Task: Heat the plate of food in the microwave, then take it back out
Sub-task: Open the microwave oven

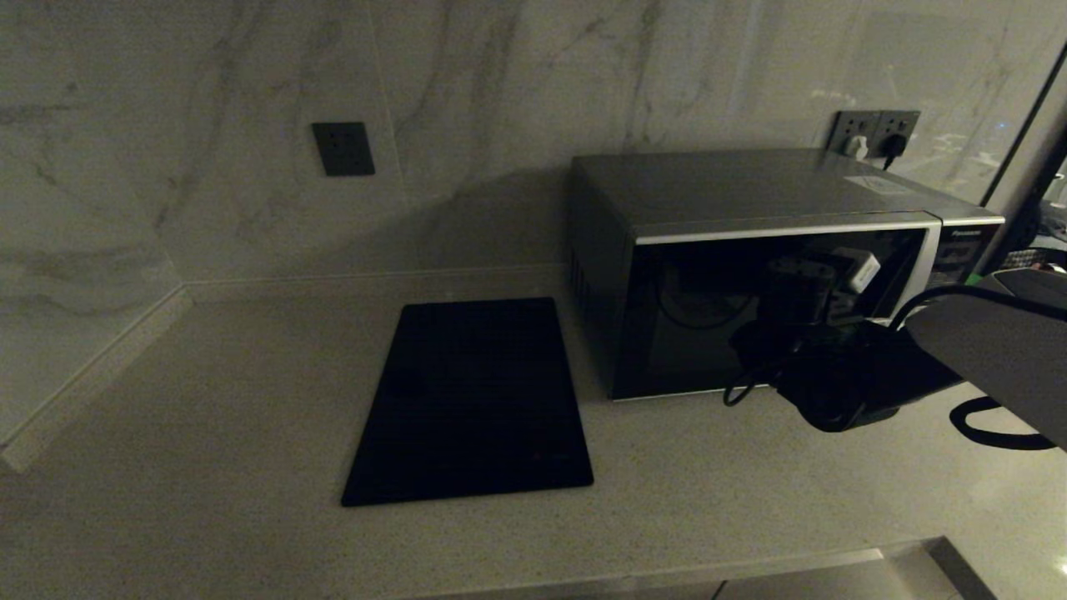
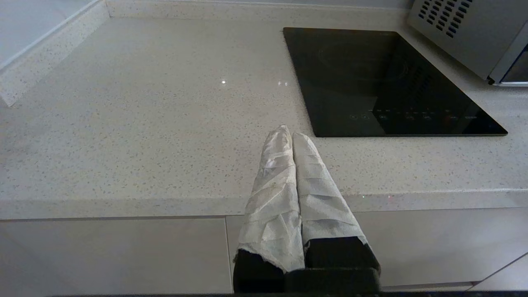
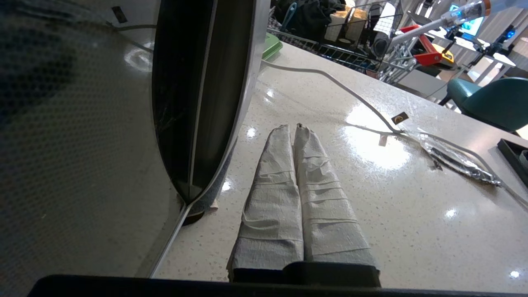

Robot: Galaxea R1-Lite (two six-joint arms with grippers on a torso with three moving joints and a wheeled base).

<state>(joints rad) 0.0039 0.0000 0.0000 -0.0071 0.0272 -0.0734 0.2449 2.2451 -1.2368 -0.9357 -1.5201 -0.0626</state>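
We see the microwave point(image 1: 750, 250) at the right of the head view, standing on the pale speckled counter point(image 1: 208, 417) with its dark glass door shut. Left of it, near the frame's centre, a flat black cooktop point(image 1: 471, 400) lies on the counter. The plate of food shows in none of our views, so we cannot tell where it is.

Our right hand point(image 3: 292, 128) is low at the right of the head view, in front of the microwave door's right part. In the right wrist view its two cloth-wrapped fingers point(image 3: 272, 198) lie pressed together with nothing between them, above the counter just beside the door's curved edge. A white cable point(image 3: 330, 80) runs across the counter beyond them.

Our left hand point(image 2: 292, 134) is parked off the counter's front edge, fingers closed together and empty, pointing toward the cooktop's near corner.
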